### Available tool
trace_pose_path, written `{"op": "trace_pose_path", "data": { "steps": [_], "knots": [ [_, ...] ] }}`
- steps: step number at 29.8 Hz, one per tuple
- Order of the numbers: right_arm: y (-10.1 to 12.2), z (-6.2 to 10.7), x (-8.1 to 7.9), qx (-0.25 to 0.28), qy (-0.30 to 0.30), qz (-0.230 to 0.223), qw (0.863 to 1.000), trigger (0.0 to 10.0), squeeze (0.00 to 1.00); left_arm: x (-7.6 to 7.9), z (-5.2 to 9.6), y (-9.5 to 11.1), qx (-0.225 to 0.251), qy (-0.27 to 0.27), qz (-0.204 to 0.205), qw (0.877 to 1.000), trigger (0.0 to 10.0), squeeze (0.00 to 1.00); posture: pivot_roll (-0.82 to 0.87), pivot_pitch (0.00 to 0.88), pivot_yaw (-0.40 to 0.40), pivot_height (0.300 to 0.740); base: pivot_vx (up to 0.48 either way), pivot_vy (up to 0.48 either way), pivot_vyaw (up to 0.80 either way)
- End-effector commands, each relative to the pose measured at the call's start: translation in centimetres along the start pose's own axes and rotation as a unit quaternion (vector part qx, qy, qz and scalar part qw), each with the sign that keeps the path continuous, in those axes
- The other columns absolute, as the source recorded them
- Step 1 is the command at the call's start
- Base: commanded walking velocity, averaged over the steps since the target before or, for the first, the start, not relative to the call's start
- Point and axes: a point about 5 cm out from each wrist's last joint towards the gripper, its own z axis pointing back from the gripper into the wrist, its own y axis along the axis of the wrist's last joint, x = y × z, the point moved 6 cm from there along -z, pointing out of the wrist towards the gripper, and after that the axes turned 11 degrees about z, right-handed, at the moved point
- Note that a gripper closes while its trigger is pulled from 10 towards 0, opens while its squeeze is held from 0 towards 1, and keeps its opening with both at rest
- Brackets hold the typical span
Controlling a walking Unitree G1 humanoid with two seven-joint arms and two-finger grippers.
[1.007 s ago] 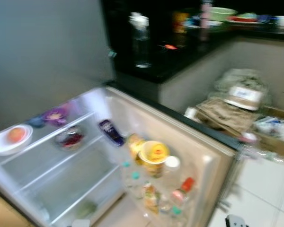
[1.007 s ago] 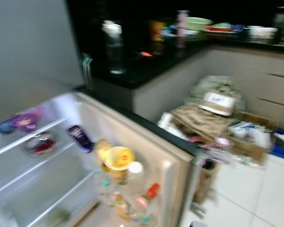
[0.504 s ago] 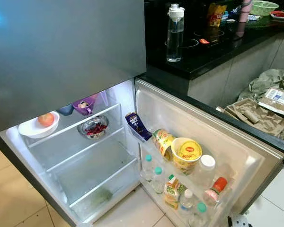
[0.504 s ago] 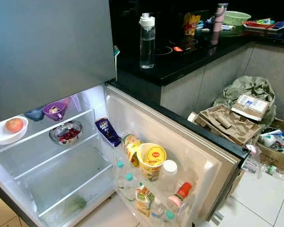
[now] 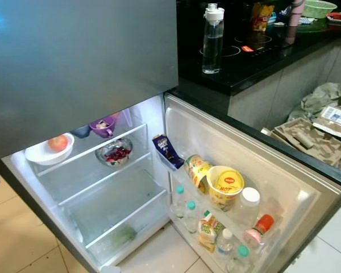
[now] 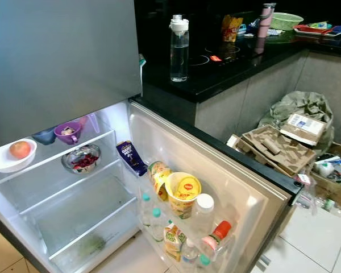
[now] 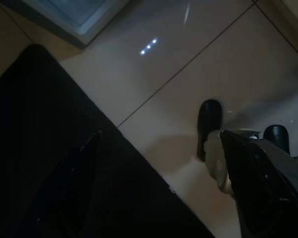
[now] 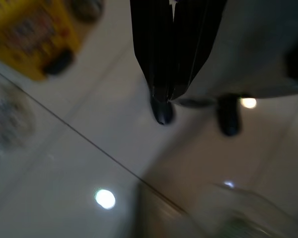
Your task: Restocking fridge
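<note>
The fridge's lower compartment [image 5: 111, 210] stands open, lit inside. Its top shelf holds a white bowl with an orange fruit [image 5: 48, 152], a purple cup [image 5: 102, 126] and a dark blue one. Below sits a glass bowl of red food [image 5: 115, 153]. The open door's racks [image 6: 238, 193] carry a chocolate pack [image 5: 167, 151], a yellow noodle cup [image 5: 224, 185], a juice carton [image 5: 206, 230] and several small bottles. My left gripper [image 7: 160, 134] hangs open over the floor tiles. My right gripper [image 8: 164, 94] is shut with nothing in it, well above the floor.
The grey upper door [image 5: 74, 62] is closed. A clear water bottle [image 5: 212, 40] stands on the black counter [image 5: 244, 62] beside the fridge. Cardboard trays and a green sack [image 6: 290, 131] are piled on the floor at the right. My feet [image 7: 208, 126] show on the tiles.
The view has swung and steadied from a blurred picture to a sharp one of the open fridge. Nothing in the fridge has moved.
</note>
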Motion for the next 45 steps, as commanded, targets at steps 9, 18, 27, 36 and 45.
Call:
{"op": "trace_pose_path", "data": {
  "steps": [9, 18, 27, 36, 45],
  "knots": [
    [0.6, 0.2, 1.8, 0.022, -0.035, -0.049, 0.998, 10.0, 0.00, -1.0, 0.3, -1.0, -0.021, 0.005, -0.004, 1.000, 10.0, 0.00, -0.10, 0.106, 0.035, 0.740, 0.000, 0.000, 0.00],
    [1.0, 0.1, 1.9, 0.020, -0.041, -0.044, 0.998, 10.0, 0.00, -2.4, 0.6, -1.4, -0.026, 0.014, 0.004, 1.000, 10.0, 0.00, -0.10, 0.101, 0.029, 0.740, 0.000, -0.212, 0.00],
    [0.8, 0.1, 2.0, 0.018, -0.042, -0.043, 0.998, 10.0, 0.00, -2.5, 0.7, -1.8, -0.029, 0.018, 0.009, 0.999, 10.0, 0.00, -0.09, 0.109, 0.025, 0.740, 0.000, -0.385, 0.00],
    [0.9, 0.1, 1.8, 0.018, -0.038, -0.042, 0.998, 10.0, 0.00, -1.7, 0.8, -2.8, -0.033, 0.024, 0.026, 0.999, 10.0, 0.00, -0.09, 0.116, 0.022, 0.740, 0.000, -0.201, 0.00],
    [1.8, 0.0, 1.3, 0.029, -0.025, -0.039, 0.999, 10.0, 0.00, 0.3, 0.6, -3.5, -0.037, 0.019, 0.029, 0.999, 10.0, 0.00, -0.09, 0.120, 0.021, 0.740, 0.000, 0.000, 0.00]
  ]
}}
